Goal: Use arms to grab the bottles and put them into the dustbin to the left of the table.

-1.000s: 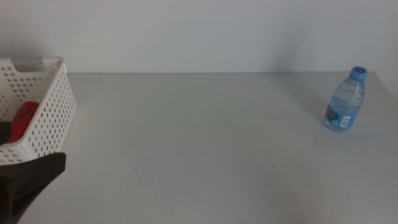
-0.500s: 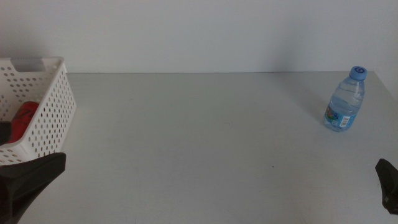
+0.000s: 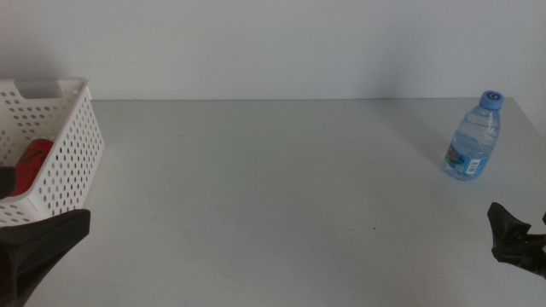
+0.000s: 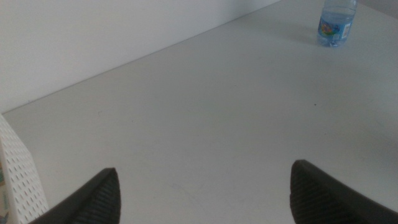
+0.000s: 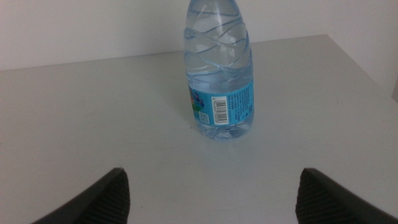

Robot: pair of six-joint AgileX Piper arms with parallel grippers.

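Note:
A small clear water bottle (image 3: 473, 140) with a blue cap stands upright at the table's far right. My right gripper (image 3: 514, 239) sits low at the right edge, in front of the bottle and apart from it. In the right wrist view the bottle (image 5: 221, 74) stands ahead of the open right gripper (image 5: 214, 199), with nothing between the jaws. The white perforated dustbin (image 3: 72, 153) stands at the left, and a red can (image 3: 32, 162) lies inside it. The left gripper (image 3: 38, 247) waits beside the dustbin at the bottom left; the left gripper (image 4: 205, 199) is open and empty.
The pale grey table (image 3: 273, 188) runs between the dustbin and the bottle, with a plain white wall behind. The left wrist view shows the bottle (image 4: 336, 22) far off and the dustbin's perforated wall (image 4: 18, 180) close beside the left jaw.
My right gripper has come into the middle view at the bottom right and moved further in, nearer the water bottle. The left gripper, the bottle and the dustbin have not moved.

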